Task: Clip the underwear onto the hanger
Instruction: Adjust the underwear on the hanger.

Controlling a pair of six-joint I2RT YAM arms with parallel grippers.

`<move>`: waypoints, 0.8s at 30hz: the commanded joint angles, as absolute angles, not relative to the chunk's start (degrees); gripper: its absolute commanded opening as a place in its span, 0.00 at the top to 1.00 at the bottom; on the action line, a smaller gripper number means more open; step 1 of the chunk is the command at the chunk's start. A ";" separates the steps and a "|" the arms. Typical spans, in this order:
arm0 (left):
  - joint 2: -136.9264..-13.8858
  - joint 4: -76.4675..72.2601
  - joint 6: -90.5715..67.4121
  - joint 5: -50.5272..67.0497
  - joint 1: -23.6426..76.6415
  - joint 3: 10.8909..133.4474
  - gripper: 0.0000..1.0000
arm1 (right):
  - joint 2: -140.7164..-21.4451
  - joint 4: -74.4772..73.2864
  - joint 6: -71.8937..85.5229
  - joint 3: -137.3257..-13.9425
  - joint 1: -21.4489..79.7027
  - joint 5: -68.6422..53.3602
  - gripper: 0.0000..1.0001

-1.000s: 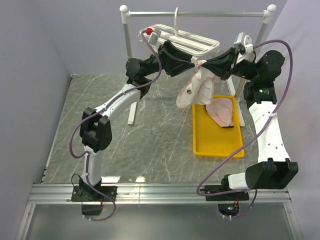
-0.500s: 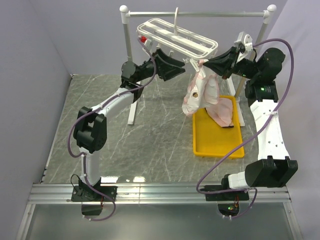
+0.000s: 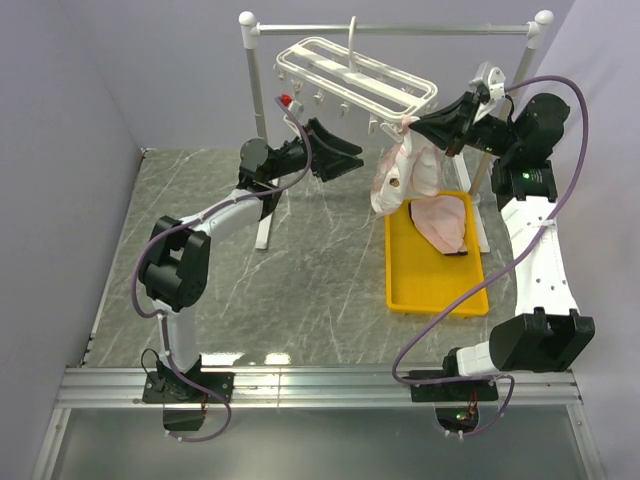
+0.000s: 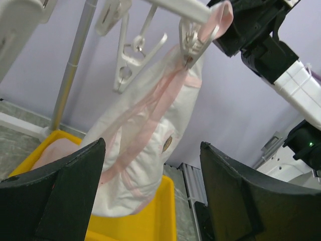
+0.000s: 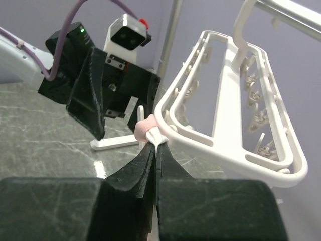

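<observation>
The underwear [image 5: 145, 128] is mostly hidden by the right gripper [image 5: 155, 146] in its wrist view. The hanger [image 4: 180, 9] is cut off at 12 o'clock in the left wrist view.

Grey marbled table [image 3: 300, 270], yellow tray [image 3: 435, 282] at right, rail stand [image 3: 450, 28] behind

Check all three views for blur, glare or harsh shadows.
Top external: sharp, evenly lit, soft shadows, small glare patches on the table near its front edge. Left wrist: underwear clear, left gripper dark and featureless. Right wrist: hanger crisp, right gripper slightly soft up close.
</observation>
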State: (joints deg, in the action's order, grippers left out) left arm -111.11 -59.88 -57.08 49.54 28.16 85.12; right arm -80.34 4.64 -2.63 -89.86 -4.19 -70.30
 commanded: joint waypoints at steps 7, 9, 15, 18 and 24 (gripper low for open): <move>-104.25 -59.07 -47.56 49.66 25.58 78.15 0.19 | -82.62 1.23 -6.94 -94.48 -4.83 -66.53 1.00; -103.10 -56.44 -45.28 49.31 24.88 77.09 0.19 | -82.79 0.45 -7.99 -94.39 -4.92 -66.27 1.00; -97.83 -40.82 -30.17 51.15 23.64 74.18 0.20 | -84.29 -0.87 -10.37 -95.36 -6.15 -65.66 1.00; -95.98 -33.26 -20.76 52.03 23.64 73.48 0.22 | -85.25 -2.28 -11.86 -96.41 -6.42 -64.86 1.00; -96.32 -38.30 -14.42 52.12 24.61 68.83 0.31 | -86.57 -4.83 -14.24 -97.55 -6.59 -65.56 1.00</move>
State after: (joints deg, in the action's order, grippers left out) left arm -96.55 -37.21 -21.89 50.63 23.75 71.22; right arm -86.43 -3.97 -12.36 -94.48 -6.28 -65.54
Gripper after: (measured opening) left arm 0.699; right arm 0.029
